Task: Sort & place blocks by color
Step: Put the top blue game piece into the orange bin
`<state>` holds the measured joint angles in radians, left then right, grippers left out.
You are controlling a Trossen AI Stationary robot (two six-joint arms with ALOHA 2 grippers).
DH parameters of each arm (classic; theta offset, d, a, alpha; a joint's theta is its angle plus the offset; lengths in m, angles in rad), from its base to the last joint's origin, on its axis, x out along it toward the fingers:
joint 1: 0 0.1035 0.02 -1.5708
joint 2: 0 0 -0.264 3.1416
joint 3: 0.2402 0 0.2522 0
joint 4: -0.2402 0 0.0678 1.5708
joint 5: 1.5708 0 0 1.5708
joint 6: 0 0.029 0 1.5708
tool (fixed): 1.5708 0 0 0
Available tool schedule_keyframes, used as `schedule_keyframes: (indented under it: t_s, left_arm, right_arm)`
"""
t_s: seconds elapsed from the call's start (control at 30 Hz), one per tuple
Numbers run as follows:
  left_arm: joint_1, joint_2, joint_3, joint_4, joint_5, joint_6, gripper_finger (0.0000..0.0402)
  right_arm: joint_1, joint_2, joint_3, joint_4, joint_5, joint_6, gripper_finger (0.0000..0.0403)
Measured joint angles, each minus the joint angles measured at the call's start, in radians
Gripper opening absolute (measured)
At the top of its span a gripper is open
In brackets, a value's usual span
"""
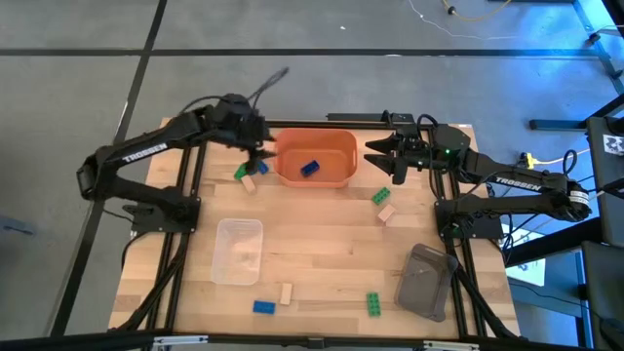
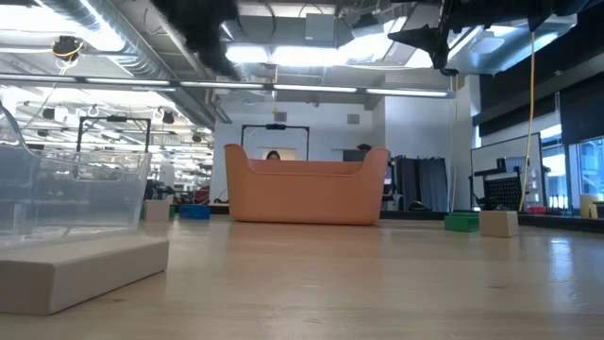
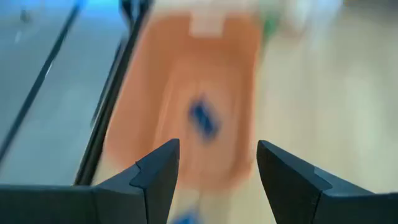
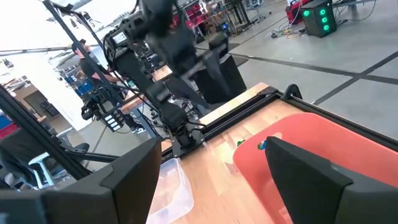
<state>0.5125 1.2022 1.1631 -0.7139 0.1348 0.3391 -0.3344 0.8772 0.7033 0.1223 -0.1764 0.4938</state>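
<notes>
Nearest the overhead camera, along the tabletop's (image 1: 322, 249) near edge: small blue studded brick (image 1: 263, 306), pale tan brick (image 1: 287, 293) with long axis running near-to-far, and green brick (image 1: 372, 304), also lengthwise near-to-far.

Left side: clear plastic tray (image 1: 239, 251), nothing visible inside. Left hand (image 1: 255, 146) hovers at the left rim of the orange plastic bin (image 1: 314, 178), fingers apart, nothing between them. Below it lie a second green brick (image 1: 240, 171) and a second tan brick (image 1: 250, 181), touching or nearly so, both skewed diagonally.

Centre: the orange bin holds one blue brick (image 1: 310, 168), long axis diagonal, lying on the bin floor toward its middle.

Right side: third green brick (image 1: 380, 196) and third tan brick (image 1: 387, 213) just beside each other, both diagonal. Right hand (image 1: 385, 156) waits at the bin's right rim, fingers apart, empty. Grey tray (image 1: 427, 281) sits near the right front corner.

Risks, as judged: the paired green and tan bricks lie so close that a grasp on one could nudge or drag the other. Skewed long axes call for wrist rotation first; otherwise fingers may close across a corner and the brick slips.
</notes>
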Motion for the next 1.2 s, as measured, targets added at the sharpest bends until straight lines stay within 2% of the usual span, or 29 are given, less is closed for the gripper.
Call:
schedule_keyframes:
  t_s: [0.07,0.13,0.33,0.43,0.57,0.73,0.87,1.2]
  left_arm:
    - [0.006,0.011,-0.001,-0.096,-0.097,0.104,0.0207]
    - [0.013,0.044,-0.001,-0.124,-0.155,0.202,0.0208]
    - [0.038,0.188,-0.001,-0.145,-0.178,0.457,0.0208]
    - [0.054,0.269,-0.001,-0.164,-0.181,0.537,0.0208]
    - [0.088,0.345,-0.001,-0.192,-0.193,0.555,0.0208]
    - [0.164,0.358,-0.006,-0.183,-0.113,0.528,0.0208]
    - [0.202,0.358,-0.049,-0.143,-0.113,0.617,0.0208]
    - [0.192,0.377,-0.158,0.008,-0.080,0.718,0.0208]
  right_arm:
    - [0.000,0.000,0.000,0.000,0.000,0.001,0.0288]
    - [0.000,0.000,0.000,0.000,0.000,0.002,0.0288]
    - [0.000,0.000,0.000,0.000,0.000,0.029,0.0288]
    - [0.000,0.000,0.000,0.000,0.000,0.031,0.0288]
    - [0.000,0.000,0.000,0.000,0.000,0.031,0.0288]
    - [0.000,0.000,0.000,0.000,0.000,0.052,0.0288]
    - [0.000,0.000,0.000,0.000,0.001,0.056,0.0288]
    - [0.000,0.000,0.000,0.000,0.002,0.082,0.0288]
